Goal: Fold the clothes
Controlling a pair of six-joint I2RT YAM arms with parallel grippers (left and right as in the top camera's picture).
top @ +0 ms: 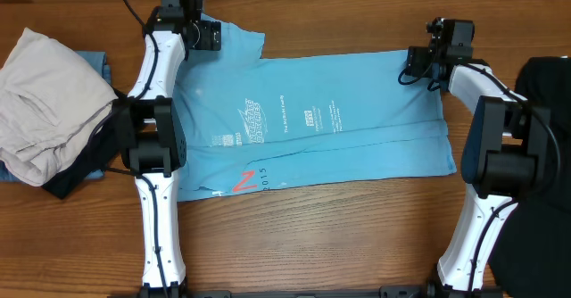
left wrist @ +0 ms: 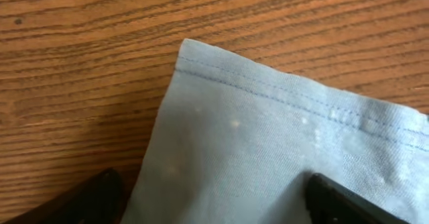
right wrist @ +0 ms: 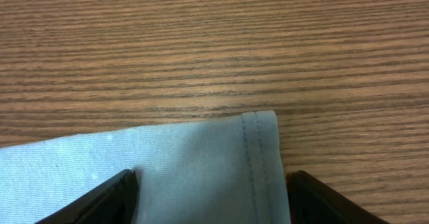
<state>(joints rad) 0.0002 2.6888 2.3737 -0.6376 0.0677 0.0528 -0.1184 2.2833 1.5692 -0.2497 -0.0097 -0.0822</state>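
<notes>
Seen from overhead, a sky-blue T-shirt (top: 339,128) lies spread flat across the middle of a wooden worktop (top: 357,12), with white lettering (top: 254,120) and a small red-orange mark (top: 243,182) facing up. The left gripper (top: 207,35) sits at the shirt's far left corner, on a sleeve, and the right gripper (top: 412,66) at its far right corner. Only this view shows the other clothes: an off-white pile (top: 45,93) at the left edge and a black garment (top: 546,79) at the right edge. The left wrist view alone shows the stitched sleeve corner (left wrist: 268,137) lying flat between two dark fingers (left wrist: 87,200) set wide apart, so that gripper is open and holds nothing. The right wrist view shows the double-stitched hem corner (right wrist: 258,150) flat on the wood between that gripper's spread fingers (right wrist: 100,200), not pinched
</notes>
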